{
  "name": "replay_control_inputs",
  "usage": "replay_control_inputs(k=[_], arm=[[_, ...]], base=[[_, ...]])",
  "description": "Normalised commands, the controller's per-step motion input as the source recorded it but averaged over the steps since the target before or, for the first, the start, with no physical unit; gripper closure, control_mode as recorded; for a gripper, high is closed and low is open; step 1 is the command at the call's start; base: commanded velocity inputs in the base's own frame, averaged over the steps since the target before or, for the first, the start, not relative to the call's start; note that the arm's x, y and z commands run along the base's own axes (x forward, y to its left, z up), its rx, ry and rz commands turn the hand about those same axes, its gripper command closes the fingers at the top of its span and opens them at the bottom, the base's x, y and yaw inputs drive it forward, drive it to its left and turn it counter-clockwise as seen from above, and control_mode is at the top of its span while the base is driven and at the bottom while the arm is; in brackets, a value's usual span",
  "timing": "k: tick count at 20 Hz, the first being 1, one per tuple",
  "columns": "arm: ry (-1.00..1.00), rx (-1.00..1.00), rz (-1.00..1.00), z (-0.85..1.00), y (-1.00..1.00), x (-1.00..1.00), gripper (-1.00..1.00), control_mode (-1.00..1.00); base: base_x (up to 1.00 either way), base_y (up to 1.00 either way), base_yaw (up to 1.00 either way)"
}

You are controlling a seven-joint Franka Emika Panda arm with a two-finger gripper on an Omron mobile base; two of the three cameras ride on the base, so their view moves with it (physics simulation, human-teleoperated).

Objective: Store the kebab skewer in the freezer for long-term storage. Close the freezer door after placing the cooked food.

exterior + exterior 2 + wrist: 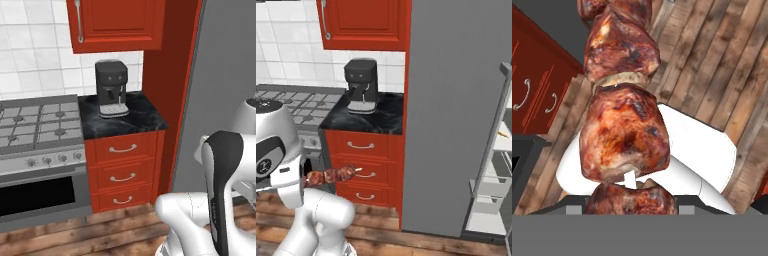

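The kebab skewer [624, 135] runs up the middle of the hand view, its glossy reddish-brown meat chunks very close to the camera. My gripper [631, 200] is shut on it at the bottom, with a dark fingertip [572, 206] on each side of the lowest chunk. In the right base view the kebab skewer [331, 176] juts out level to the right from behind my white arm, in front of the red drawers. A tall flat grey refrigerator face [456, 115] stands to its right. Past that face's right edge, the freezer's white shelves and pale bins [488, 197] are exposed. I cannot tell whether the grey face is the freezer door.
A black coffee machine [361, 85] stands on the dark counter [381, 120] above the red drawers [363, 147]. A gas stove with oven [40, 150] is to the left. A red wall cabinet [117, 22] hangs above. The floor is wooden planks [421, 242].
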Motion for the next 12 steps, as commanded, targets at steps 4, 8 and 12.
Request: replay_control_inputs(k=[4, 8, 12], arm=[[0.0, 0.0, 0.0, 0.0, 0.0, 0.0, 1.0, 1.0], [0.0, 0.0, 0.0, 0.0, 0.0, 0.0, 1.0, 1.0], [0.0, 0.0, 0.0, 0.0, 0.0, 0.0, 1.0, 1.0]], base=[[-0.09, -0.64, -0.04], [-0.01, -0.7, -0.03], [0.0, -0.78, -0.06]])
